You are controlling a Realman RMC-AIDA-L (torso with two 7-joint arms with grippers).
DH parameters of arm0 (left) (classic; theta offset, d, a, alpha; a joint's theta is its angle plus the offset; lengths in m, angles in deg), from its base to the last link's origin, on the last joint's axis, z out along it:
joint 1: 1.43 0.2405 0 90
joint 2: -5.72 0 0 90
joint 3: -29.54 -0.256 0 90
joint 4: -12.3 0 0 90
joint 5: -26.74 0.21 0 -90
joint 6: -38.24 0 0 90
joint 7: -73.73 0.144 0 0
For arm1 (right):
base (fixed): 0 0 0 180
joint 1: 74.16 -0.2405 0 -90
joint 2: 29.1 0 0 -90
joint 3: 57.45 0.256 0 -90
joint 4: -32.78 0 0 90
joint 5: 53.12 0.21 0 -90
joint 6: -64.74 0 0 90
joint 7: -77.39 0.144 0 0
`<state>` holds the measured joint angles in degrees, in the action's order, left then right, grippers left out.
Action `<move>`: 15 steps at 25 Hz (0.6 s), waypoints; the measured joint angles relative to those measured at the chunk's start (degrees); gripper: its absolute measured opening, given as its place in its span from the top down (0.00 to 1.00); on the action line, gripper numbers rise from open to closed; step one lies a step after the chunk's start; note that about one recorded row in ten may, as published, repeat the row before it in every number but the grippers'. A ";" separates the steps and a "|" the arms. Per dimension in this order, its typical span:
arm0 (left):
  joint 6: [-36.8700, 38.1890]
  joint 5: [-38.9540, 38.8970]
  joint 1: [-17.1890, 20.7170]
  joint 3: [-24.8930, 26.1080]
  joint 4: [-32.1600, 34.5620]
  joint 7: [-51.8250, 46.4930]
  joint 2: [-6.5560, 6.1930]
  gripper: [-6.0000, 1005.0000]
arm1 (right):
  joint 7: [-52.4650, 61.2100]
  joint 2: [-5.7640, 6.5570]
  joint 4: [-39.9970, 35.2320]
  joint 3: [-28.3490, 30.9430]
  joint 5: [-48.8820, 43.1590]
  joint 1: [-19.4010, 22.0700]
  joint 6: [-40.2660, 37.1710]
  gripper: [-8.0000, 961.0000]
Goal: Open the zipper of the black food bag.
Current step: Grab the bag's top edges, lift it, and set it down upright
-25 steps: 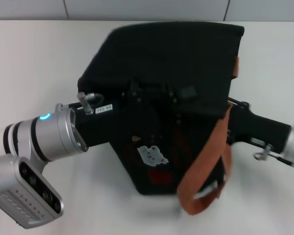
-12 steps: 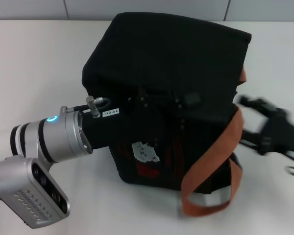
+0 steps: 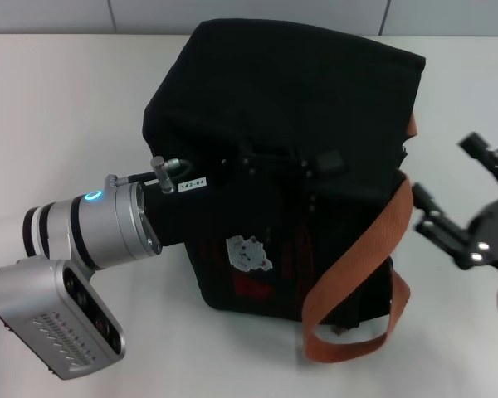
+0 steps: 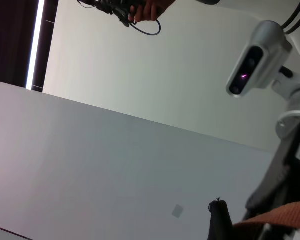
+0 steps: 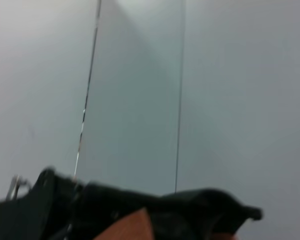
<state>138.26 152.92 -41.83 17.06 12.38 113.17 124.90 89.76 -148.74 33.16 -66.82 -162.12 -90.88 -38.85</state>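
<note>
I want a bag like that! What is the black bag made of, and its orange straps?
The black food bag looks like soft matte fabric: it sags and creases. The straps seem to be flat woven webbing, tan-orange, curling loosely. Exact fibre can't be told.

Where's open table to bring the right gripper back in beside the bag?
Bare table lies between the black food bag and the right gripper, open, farther out. It is crowded by the strap. The left gripper is against the bag.
</note>
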 joint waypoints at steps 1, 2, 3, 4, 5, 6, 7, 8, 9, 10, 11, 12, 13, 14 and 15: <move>-0.04 -0.01 -0.05 0.00 -0.05 0.01 0.00 0.88 | -1.71 -0.02 0.92 -0.11 -0.02 -0.43 1.23 0.15; -0.04 -0.01 -0.05 0.00 -0.05 0.01 0.00 0.88 | -3.33 -0.05 1.94 -0.09 0.00 -0.92 2.67 0.15; -0.04 -0.01 -0.05 0.00 -0.05 0.01 0.00 0.88 | -4.52 -0.06 2.62 0.02 0.05 -1.19 3.65 0.15; -0.07 -0.02 -0.09 0.00 -0.08 0.01 0.00 0.88 | -6.07 -0.06 3.46 0.21 0.18 -1.54 4.84 0.15; -0.07 -0.02 -0.09 0.00 -0.08 0.01 0.00 0.88 | -7.17 -0.07 4.16 0.39 0.31 -1.81 5.77 0.15; -0.12 -0.06 -0.18 0.07 -0.10 0.02 -0.01 0.88 | -9.02 -0.09 5.19 0.85 0.39 -2.48 7.56 0.15; -0.12 -0.07 -0.19 0.08 -0.10 0.02 0.00 0.88 | -9.02 -0.09 5.19 0.85 0.39 -2.48 7.56 0.15; -0.12 -0.07 -0.19 0.08 -0.10 0.02 0.00 0.87 | -9.29 -0.10 5.36 1.31 0.42 -2.70 8.24 0.15; -0.12 -0.09 -0.21 0.09 -0.13 0.03 0.00 0.87 | -9.57 -0.13 5.59 1.90 0.43 -2.84 8.73 0.15; -0.08 -0.10 -0.21 0.09 -0.15 0.03 0.00 0.87 | -9.83 -0.15 5.81 2.47 0.42 -2.84 8.97 0.15; 0.03 -0.09 -0.21 0.09 -0.17 0.03 0.00 0.87 | -11.09 -0.16 6.64 4.19 0.43 -2.69 8.99 0.15; 0.03 -0.09 -0.21 0.09 -0.17 0.03 0.00 0.87 | -11.09 -0.16 6.64 4.19 0.43 -2.69 8.99 0.15; 0.07 -0.10 -0.21 0.09 -0.17 0.03 0.00 0.87 | -11.89 -0.17 7.09 4.84 0.43 -2.51 8.86 0.15; 0.08 -0.11 -0.19 0.09 -0.17 0.03 0.00 0.87 | -12.39 -0.16 7.37 5.29 0.43 -2.39 8.79 0.15; 0.10 -0.11 -0.17 0.09 -0.19 0.03 0.00 0.87 | -12.81 -0.17 7.60 5.70 0.43 -2.30 8.77 0.16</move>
<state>138.36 152.82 -41.99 17.15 12.20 113.20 124.90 76.96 -148.90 40.76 -61.12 -161.69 -93.18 -30.08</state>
